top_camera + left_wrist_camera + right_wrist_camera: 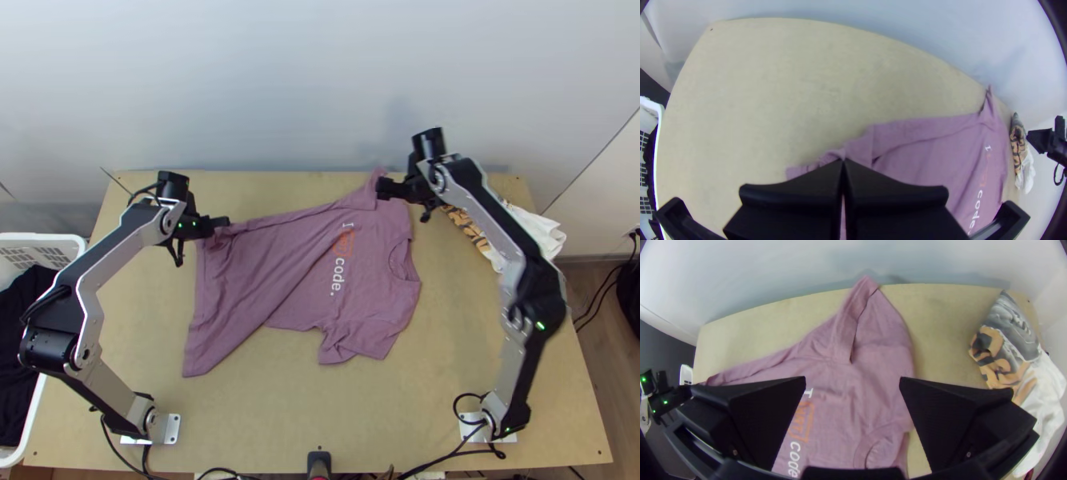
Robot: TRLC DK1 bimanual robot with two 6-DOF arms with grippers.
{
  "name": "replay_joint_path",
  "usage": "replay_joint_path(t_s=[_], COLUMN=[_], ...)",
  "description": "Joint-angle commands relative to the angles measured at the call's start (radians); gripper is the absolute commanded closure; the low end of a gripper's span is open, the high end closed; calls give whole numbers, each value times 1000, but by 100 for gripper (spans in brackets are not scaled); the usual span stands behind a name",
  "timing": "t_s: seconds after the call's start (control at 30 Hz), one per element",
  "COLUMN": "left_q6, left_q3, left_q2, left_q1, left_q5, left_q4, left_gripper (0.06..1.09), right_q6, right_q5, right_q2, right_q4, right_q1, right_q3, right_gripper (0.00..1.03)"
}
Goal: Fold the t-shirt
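White and orange lettering [337,276] on mauve t-shirt [372,296]

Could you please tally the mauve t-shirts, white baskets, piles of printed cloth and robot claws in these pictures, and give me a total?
Mauve t-shirt: 1
White basket: 1
Pile of printed cloth: 1
Claws: 2 (left claw, right claw)
Total: 5

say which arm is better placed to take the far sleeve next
Right, probably: the right gripper is open near the far sleeve, while the left gripper is shut on the t-shirt near its hem, away from that sleeve.
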State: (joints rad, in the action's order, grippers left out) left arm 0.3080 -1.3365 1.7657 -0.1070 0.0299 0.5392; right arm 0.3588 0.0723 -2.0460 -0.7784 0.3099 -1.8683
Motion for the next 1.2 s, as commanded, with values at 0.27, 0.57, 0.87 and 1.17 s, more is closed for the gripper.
replay_joint_path(t_s=[0.27,0.57,0.87,1.17], left_q6=[29,34,34,56], left_q3=[-178,-204,-207,-230], left_q2=[86,117,124,120], left_q1=[21,20,23,47], left_q5=[-38,-42,-42,-42], left_q4=[19,28,30,50], left_gripper=[104,104,104,104], right_q6=[62,71,49,37], right_q5=[49,47,47,47], right_q2=[-425,-482,-482,-413], right_q4=[1,7,62,56], right_q1=[49,49,55,46], right_q3=[-397,-436,-453,-450], right_gripper=[10,10,95,100])
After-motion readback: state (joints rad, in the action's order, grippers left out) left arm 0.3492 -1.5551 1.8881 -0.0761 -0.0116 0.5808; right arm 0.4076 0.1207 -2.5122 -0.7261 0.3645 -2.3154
